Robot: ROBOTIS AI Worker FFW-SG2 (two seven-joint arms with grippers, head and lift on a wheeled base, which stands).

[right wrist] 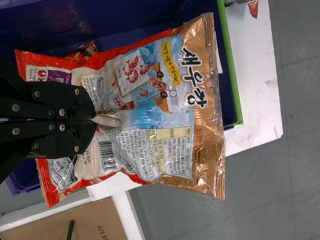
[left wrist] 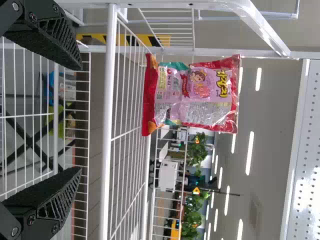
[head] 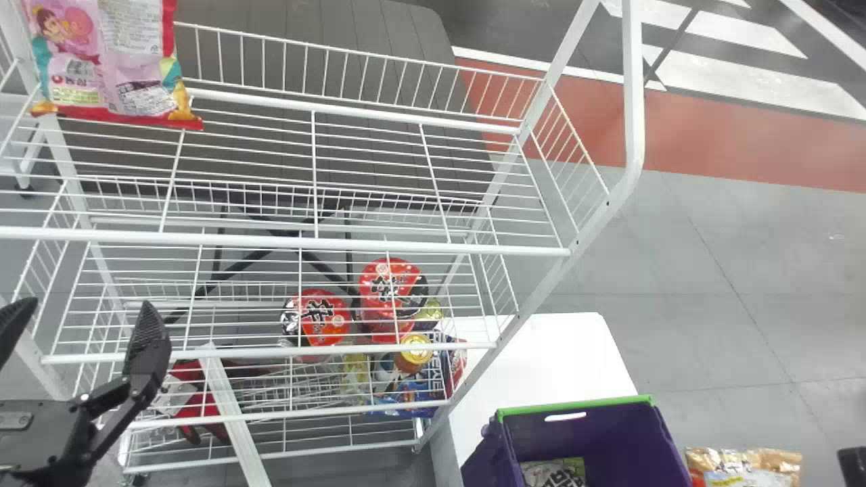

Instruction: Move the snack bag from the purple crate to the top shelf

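Below: white tabletop (head: 561, 352) | grey floor (head: 710, 270) | left end effector (head: 86, 312) wide | right end effector (right wrist: 94, 120) pinching snack bag (right wrist: 165, 115)

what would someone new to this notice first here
Probably the red-and-gold snack bag pinched in the right end effector, near the purple crate at the head view's lower right. Next, likely the pink snack bag on the top shelf, at its left end.
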